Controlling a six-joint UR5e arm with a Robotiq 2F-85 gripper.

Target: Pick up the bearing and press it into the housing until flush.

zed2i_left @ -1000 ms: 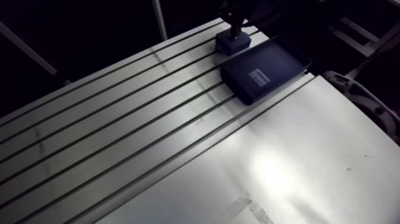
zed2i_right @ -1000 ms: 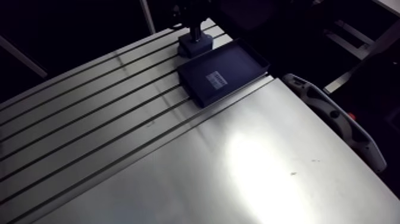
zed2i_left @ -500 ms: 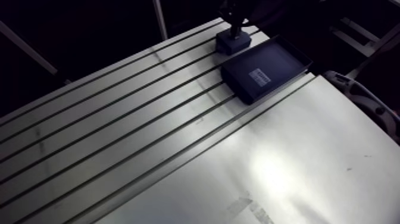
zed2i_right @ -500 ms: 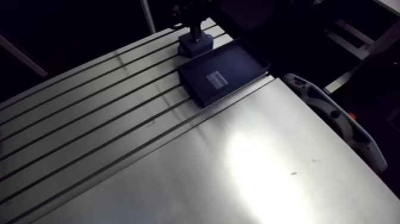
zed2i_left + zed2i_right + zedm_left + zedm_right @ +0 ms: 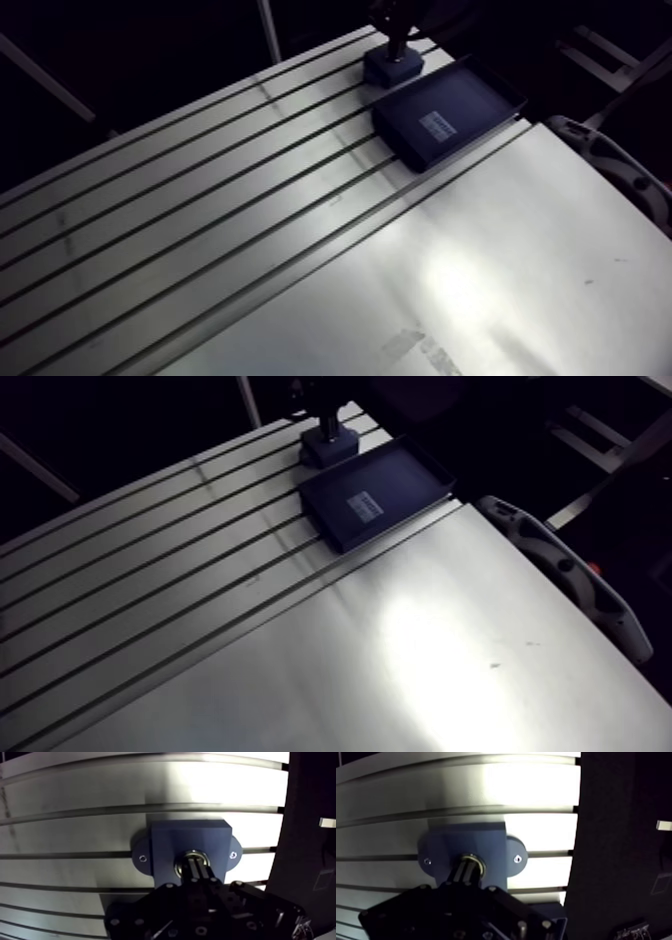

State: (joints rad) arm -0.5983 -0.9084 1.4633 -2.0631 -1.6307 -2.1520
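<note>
In the wrist view a dark blue housing block with two screwed ears sits on the slotted table. A metallic bearing ring lies in its central bore. My gripper stands straight over the bore, its two fingers shut together with their tips resting on the bearing's middle. The fingers hide most of the bearing, so how deep it sits cannot be told. In the arm view the housing is at the table's far end, with the gripper coming down onto it.
A dark blue shallow tray with a white label lies right beside the housing. A grey handheld device rests off the table's right edge. A smooth metal plate covers the near right part of the table.
The whole arm view has shifted slightly, so the camera moved a little. Housing, tray and gripper keep the same places relative to each other.
</note>
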